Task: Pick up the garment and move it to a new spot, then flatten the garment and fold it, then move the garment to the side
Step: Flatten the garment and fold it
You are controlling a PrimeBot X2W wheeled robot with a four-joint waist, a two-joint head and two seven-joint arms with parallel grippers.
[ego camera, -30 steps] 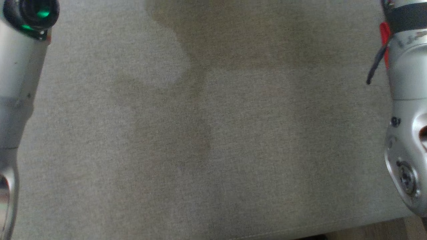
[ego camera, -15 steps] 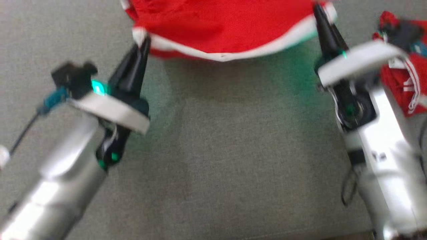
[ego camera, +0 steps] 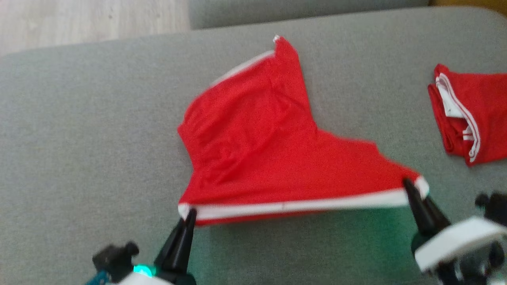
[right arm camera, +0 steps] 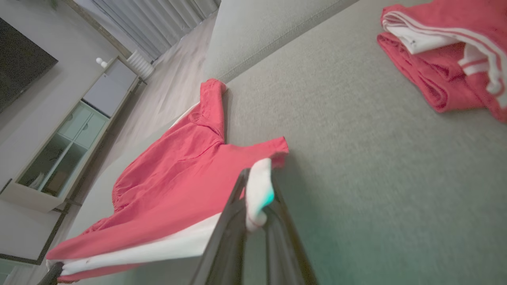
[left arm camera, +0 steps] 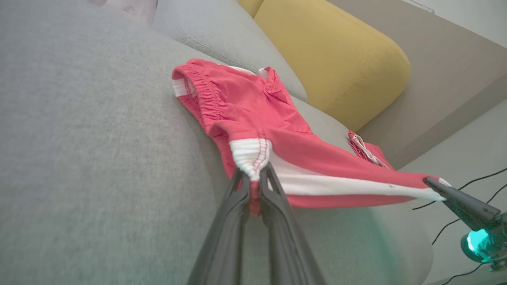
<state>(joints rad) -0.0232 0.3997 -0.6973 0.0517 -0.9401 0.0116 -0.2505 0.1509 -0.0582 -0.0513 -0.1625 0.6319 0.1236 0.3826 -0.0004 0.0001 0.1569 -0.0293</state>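
Here the red shorts with a white hem band (ego camera: 269, 158) lie across the middle of the grey fabric sofa seat (ego camera: 87, 138), the hem raised off it and stretched taut; the left gripper (ego camera: 190, 213) pinches the hem's left corner tightly near the seat's front edge; the right gripper (ego camera: 408, 186) clamps the right corner likewise; a folded red-and-white garment (ego camera: 471, 114) rests at the seat's right side.

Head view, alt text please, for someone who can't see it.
The left gripper and right gripper each pinch one end of the white-banded edge of a red garment, stretching that edge taut above a grey sofa cushion. A second red garment lies folded at the right edge.
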